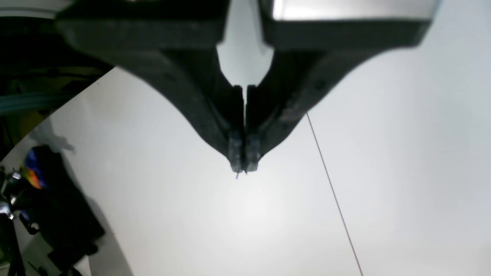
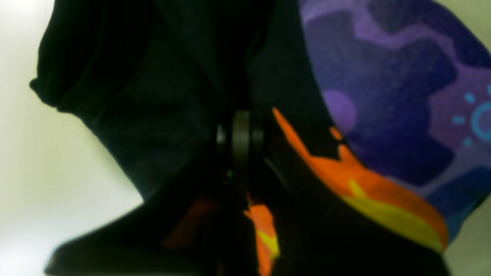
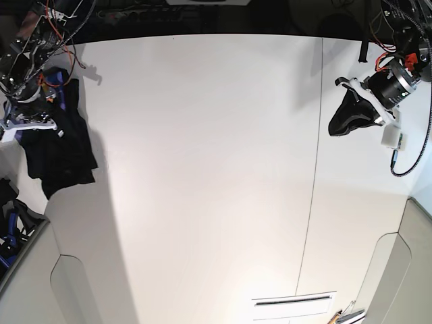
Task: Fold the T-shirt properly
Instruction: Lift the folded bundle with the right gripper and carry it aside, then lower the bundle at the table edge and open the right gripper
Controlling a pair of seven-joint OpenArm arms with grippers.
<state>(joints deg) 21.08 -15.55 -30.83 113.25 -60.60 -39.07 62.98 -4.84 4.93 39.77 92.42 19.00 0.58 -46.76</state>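
We see the T-shirt bunched at the table's edge, clamped in our right gripper; its folds leave some of the print in sight. The left gripper, pinched empty, hangs over bare table.

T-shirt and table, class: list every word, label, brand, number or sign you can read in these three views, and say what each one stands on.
None can be read in any view.
T-shirt: its print shows only cartoon shapes in orange, yellow, blue and purple, blurred, with no lettering.
Table: plain white, unmarked.
Left gripper and right gripper: no legible labels.
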